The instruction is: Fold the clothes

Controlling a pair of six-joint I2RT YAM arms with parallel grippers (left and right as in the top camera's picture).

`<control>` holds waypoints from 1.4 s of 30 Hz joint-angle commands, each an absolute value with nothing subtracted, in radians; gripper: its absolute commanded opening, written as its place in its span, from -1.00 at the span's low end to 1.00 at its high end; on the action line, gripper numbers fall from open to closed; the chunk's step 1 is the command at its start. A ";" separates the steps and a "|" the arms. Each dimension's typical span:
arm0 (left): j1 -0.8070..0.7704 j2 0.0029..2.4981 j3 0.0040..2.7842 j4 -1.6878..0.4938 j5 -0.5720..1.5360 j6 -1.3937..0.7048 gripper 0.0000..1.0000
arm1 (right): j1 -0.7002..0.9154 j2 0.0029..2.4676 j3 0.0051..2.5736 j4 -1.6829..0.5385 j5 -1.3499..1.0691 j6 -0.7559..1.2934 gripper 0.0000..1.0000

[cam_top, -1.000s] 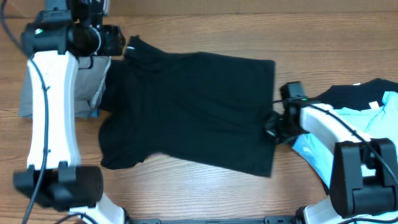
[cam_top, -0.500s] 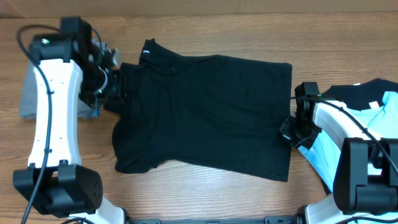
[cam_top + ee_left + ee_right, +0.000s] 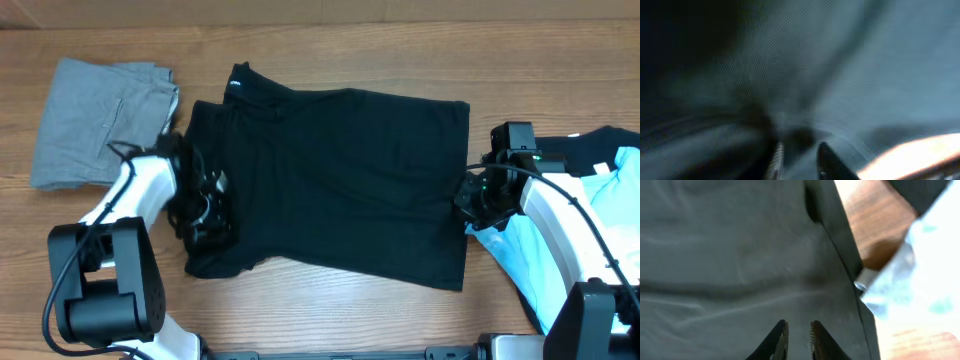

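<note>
Black tee [image 3: 340, 170] w/ unreadable white label [image 3: 232, 84]; right gripper [image 3: 798, 326] narrow, left gripper [image 3: 800, 149] state unclear

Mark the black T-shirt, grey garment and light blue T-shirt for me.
black T-shirt [image 3: 340, 170]: overhead view, middle of its body.
grey garment [image 3: 95, 120]: overhead view, centre of the fabric.
light blue T-shirt [image 3: 625, 185]: overhead view, bare patch near the picture's right edge.

Table [image 3: 320, 310]: big T-shirt [image 3: 340, 170] on it. Folded garment [image 3: 95, 120] left of it, garment heap [image 3: 625, 165] right. My left pincer [image 3: 208, 212] and right pincer [image 3: 472, 198] at its side edges.
</note>
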State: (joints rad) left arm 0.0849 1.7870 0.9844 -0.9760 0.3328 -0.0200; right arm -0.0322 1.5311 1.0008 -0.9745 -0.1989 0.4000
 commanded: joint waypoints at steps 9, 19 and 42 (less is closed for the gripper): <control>0.133 1.789 0.886 -1.076 0.237 -0.103 -0.92 | -0.037 1.548 1.020 -0.712 -0.211 0.457 -0.57; 0.214 1.785 1.078 -1.224 0.293 -0.047 -0.49 | -0.035 1.566 0.997 -1.078 -0.202 0.490 -0.49; 0.209 1.785 1.259 -1.265 0.289 0.004 -0.33 | -0.055 1.558 0.637 -1.066 -0.169 0.830 -0.92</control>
